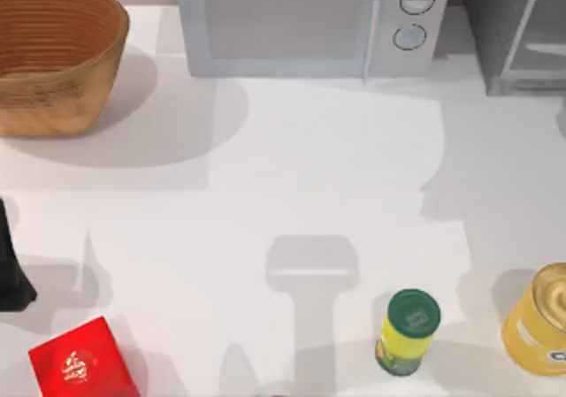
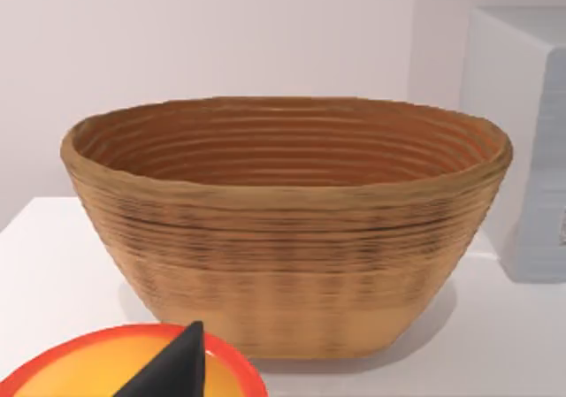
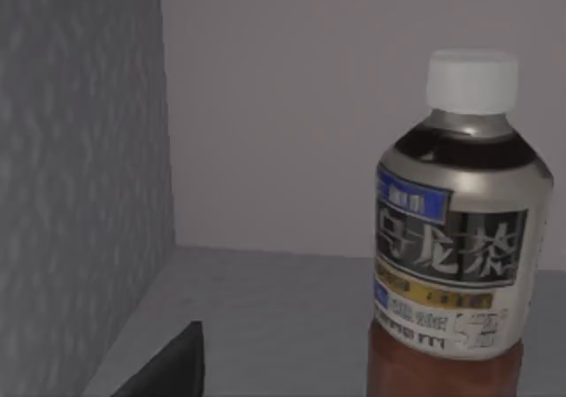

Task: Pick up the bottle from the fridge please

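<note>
White tabletop against plain pale walls, appliances ranged along the far edge.

Small slim bottle with white round cap, dark neck, printed silver label and reddish-brown body (image 3: 455, 238): upright on the grey floor inside the dark grey boxy fridge with pale metallic door frame (image 1: 513, 34), at the table's far right corner. Stands apart from the textured grey inner wall, with open floor on that side; judged to leave room for one finger each side of the body.

Right gripper (image 3: 168, 366): inside the fridge cavity, low and beside the bottle, not seen touching it. Released or clenched: cannot tell. Wrist camera level with the label, which suggests a horizontal approach aimed at the body below the neck.

Step in hand, as judged: final approach before the grasp; bottle not yet lifted. Close on the body, not the cap, to avoid tipping. Withdraw straight out to clear the door frame.

Left arm (image 1: 11, 264): parked at the table's left edge; left gripper (image 2: 172, 370) faces the woven brown oval basket (image 2: 283, 229). State: cannot tell.

Not to be confused with the target: yellow-green container with green lid (image 1: 407, 331) and wide yellow can (image 1: 539, 322), both at near right. White microwave with two round dials (image 1: 309, 21) beside the fridge; red cube-shaped box (image 1: 81, 362) at near left.
</note>
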`<action>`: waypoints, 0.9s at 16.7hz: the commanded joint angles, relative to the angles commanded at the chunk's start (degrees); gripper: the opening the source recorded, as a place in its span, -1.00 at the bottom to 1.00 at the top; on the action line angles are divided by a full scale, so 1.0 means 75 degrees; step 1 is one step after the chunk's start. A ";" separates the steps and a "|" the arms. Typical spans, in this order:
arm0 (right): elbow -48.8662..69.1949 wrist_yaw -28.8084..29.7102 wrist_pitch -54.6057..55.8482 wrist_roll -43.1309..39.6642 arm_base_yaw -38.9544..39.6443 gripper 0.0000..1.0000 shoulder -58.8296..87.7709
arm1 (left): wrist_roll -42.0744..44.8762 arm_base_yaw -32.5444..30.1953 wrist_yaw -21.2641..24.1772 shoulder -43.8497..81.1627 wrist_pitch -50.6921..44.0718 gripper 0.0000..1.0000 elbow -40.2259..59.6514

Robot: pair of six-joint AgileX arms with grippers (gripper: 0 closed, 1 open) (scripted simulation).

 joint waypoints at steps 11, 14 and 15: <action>0.2353 0.1592 -0.1992 -0.0355 0.0596 1.00 0.1465 | 0.0000 0.0000 0.0000 0.0000 0.0000 1.00 0.0000; 0.2323 0.1578 -0.1976 -0.0346 0.0554 1.00 0.1427 | 0.0000 0.0000 0.0000 0.0000 0.0000 1.00 0.0000; 0.2349 0.1578 -0.1990 -0.0348 0.0561 1.00 0.1449 | 0.0000 0.0000 0.0000 0.0000 0.0000 1.00 0.0000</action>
